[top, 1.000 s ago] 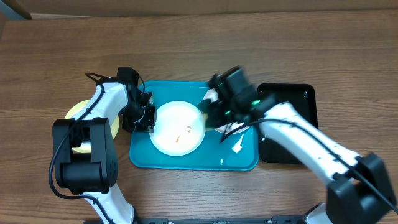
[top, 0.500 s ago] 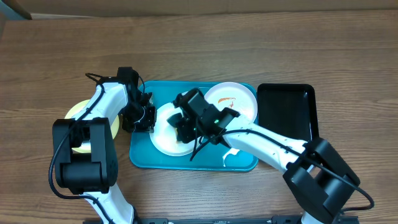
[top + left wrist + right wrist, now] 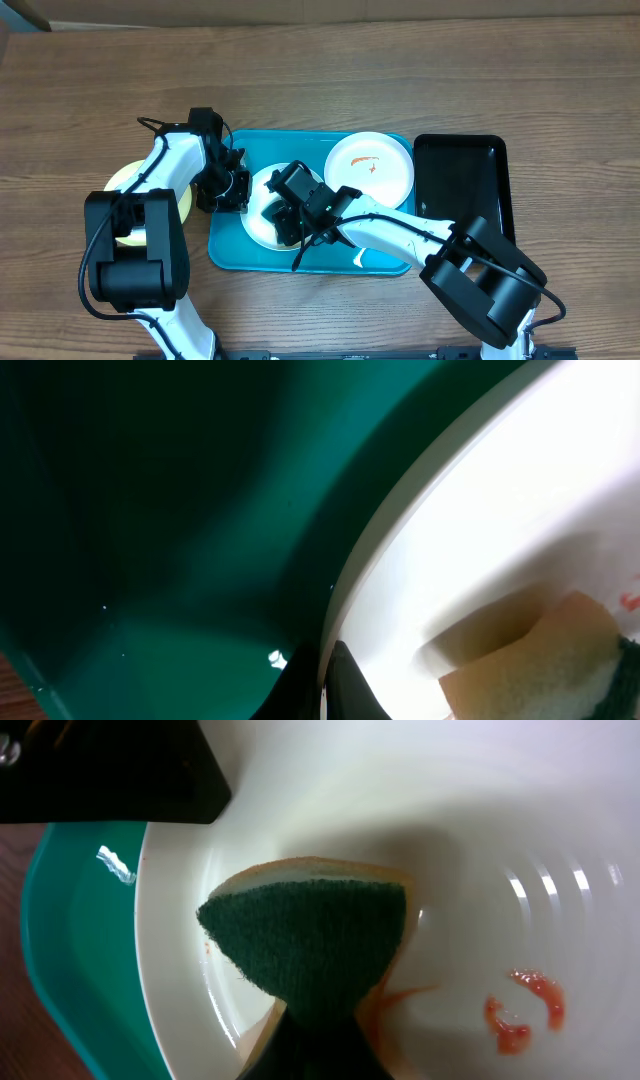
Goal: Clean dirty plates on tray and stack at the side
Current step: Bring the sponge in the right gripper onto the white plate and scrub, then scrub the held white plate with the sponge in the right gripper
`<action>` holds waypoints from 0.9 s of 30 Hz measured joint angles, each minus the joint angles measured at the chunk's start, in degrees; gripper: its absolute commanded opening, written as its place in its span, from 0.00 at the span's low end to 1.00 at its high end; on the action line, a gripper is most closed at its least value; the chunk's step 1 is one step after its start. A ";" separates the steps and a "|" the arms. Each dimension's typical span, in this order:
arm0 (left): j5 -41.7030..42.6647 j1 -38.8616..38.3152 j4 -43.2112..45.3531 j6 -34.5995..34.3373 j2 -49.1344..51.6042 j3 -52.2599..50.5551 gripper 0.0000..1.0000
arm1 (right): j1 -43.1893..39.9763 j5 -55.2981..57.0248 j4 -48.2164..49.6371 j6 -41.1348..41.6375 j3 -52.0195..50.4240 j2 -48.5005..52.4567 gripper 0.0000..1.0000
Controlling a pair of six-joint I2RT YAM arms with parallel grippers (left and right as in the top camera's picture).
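Note:
A white plate lies at the left of the turquoise tray. My left gripper is shut on its left rim, seen close up in the left wrist view. My right gripper is shut on a green-and-tan sponge and presses it onto this plate, beside orange-red smears. A second white plate with an orange smear lies at the tray's back right. The pale yellow-green plate lies on the table to the left, partly under the left arm.
A black tray stands right of the turquoise tray, with nothing in it. The right arm stretches across the front of the turquoise tray. Bare wooden table lies behind and in front.
My right gripper has swung with the sponge from over the back-right plate leftward onto the left plate. The left gripper has kept its hold on the rim.

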 measured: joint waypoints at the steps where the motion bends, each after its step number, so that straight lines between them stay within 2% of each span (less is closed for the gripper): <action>1: 0.00 0.00 0.00 0.00 0.00 0.00 0.04 | 0.00 0.76 -0.33 0.04 0.02 0.00 0.04; 7: 0.70 -0.02 0.33 -0.24 0.00 0.00 0.04 | -0.26 9.66 -4.17 1.55 1.38 -0.02 0.04; 13: 0.83 0.00 0.35 -0.39 0.00 0.00 0.04 | -4.22 14.27 -6.73 1.73 3.30 -0.02 0.04; 19: 0.85 -0.04 0.28 -0.39 0.00 0.00 0.04 | -5.92 11.30 -8.57 1.75 3.41 0.00 0.04; 27: 0.83 -0.26 0.13 -0.39 0.00 0.00 0.04 | -4.85 0.44 -8.83 1.64 3.41 0.26 0.04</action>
